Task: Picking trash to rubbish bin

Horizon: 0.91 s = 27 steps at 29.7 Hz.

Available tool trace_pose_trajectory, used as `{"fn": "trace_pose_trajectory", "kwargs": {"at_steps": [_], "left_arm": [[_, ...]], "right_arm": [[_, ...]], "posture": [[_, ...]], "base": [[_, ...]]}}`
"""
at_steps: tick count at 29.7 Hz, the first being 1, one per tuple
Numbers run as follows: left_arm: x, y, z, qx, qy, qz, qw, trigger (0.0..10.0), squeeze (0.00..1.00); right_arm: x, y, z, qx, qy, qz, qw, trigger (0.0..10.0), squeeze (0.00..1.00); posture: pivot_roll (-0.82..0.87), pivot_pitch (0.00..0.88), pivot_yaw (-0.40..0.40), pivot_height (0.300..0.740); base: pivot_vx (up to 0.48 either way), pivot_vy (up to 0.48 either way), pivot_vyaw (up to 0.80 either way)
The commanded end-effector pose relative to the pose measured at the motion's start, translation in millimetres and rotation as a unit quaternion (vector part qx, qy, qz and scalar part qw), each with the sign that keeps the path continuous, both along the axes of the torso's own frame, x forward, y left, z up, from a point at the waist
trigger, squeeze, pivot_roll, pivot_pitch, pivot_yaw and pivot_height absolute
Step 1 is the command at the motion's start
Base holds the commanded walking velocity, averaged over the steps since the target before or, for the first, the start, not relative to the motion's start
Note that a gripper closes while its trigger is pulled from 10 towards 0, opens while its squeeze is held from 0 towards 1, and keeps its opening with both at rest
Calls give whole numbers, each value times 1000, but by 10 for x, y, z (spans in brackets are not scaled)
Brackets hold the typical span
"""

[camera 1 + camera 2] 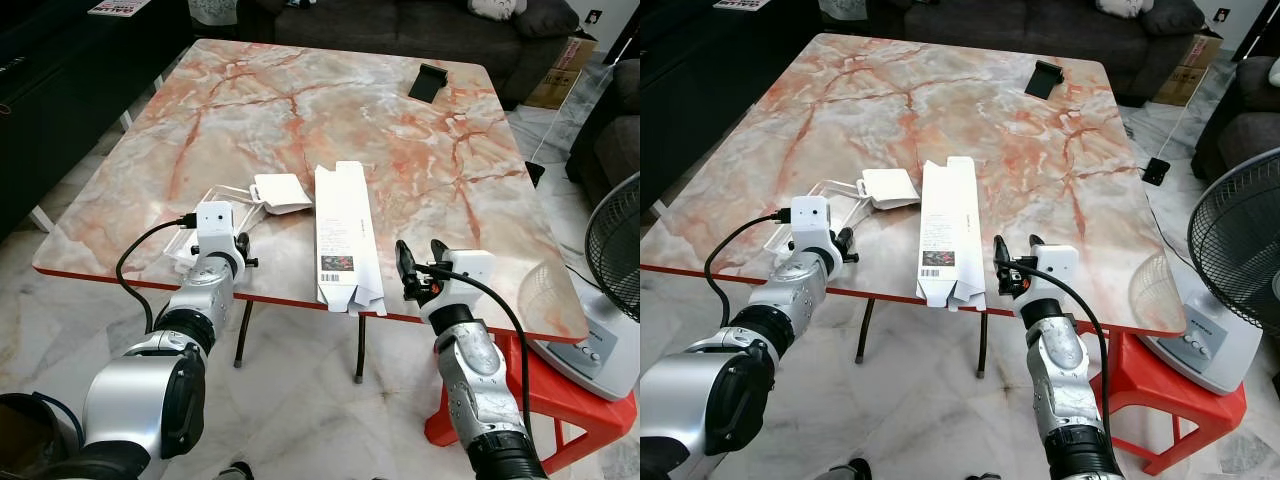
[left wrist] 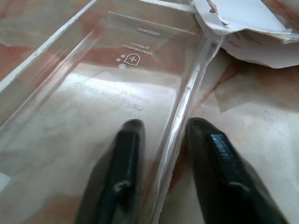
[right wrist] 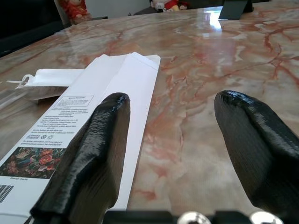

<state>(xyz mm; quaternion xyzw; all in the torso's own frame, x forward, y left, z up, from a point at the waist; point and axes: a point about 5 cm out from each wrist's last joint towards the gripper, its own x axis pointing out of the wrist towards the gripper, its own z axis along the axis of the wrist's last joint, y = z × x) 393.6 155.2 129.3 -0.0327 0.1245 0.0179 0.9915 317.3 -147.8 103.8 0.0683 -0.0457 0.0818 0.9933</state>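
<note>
A flattened white carton [image 1: 345,235] with a barcode and a flower picture lies lengthwise near the marble table's [image 1: 300,110] front edge. Left of it are a crumpled white paper pouch [image 1: 280,190] and a clear plastic packaging tray [image 2: 117,70]. My left gripper [image 2: 166,128] is at the tray by the front left edge. It is open, and its two fingers stand one on each side of the tray's thin wall. My right gripper [image 1: 420,262] hovers open at the front edge, just right of the carton, with nothing between its fingers [image 3: 103,140].
A black phone stand [image 1: 430,80] sits at the table's far right. A fan [image 1: 615,250] on a red stool [image 1: 540,400] stands close on the right. A dark sofa [image 1: 400,25] and a cardboard box [image 1: 565,65] are behind, and a black cabinet [image 1: 60,80] is on the left.
</note>
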Motion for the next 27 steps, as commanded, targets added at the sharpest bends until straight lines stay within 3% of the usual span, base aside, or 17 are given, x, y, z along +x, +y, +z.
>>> {"fn": "trace_pose_trajectory", "kwargs": {"at_steps": [1,5,11,12,15,17,20,27], "left_arm": [[-26,10,-72,-5,22,8,1000,0,0],[-44,48,-108,2,29,24,999,0,0],[-94,231,-147,51,25,106,993,0,0],[-93,269,-110,92,6,114,989,10000,0],[-75,257,-3,117,-49,113,985,10000,0],[-74,251,14,122,-58,114,984,10000,0],[-88,111,146,159,-147,84,973,10000,0],[-198,-122,76,157,-200,26,967,10000,0]], "right_arm": [[20,-11,-3,-5,6,1,1000,10000,0],[33,-2,2,-4,5,2,1000,10000,0],[49,23,-4,-3,7,5,1000,10000,0],[57,30,-1,-2,6,5,1000,10000,0],[76,42,15,0,3,5,1000,10000,0],[79,43,18,0,2,5,1000,10000,0],[126,67,68,8,-8,4,1000,10000,0],[165,99,147,19,-30,2,999,10000,0]], "posture": [[-120,122,-74,740],[-117,116,-73,740],[-111,107,-70,740],[-110,105,-70,740],[-106,98,-68,740],[-106,98,-68,740],[-94,80,-65,740],[-86,62,-59,740]], "base": [[0,0,0],[0,0,0],[0,0,0],[0,0,0],[0,0,0],[0,0,0],[0,0,0],[0,0,0]]}}
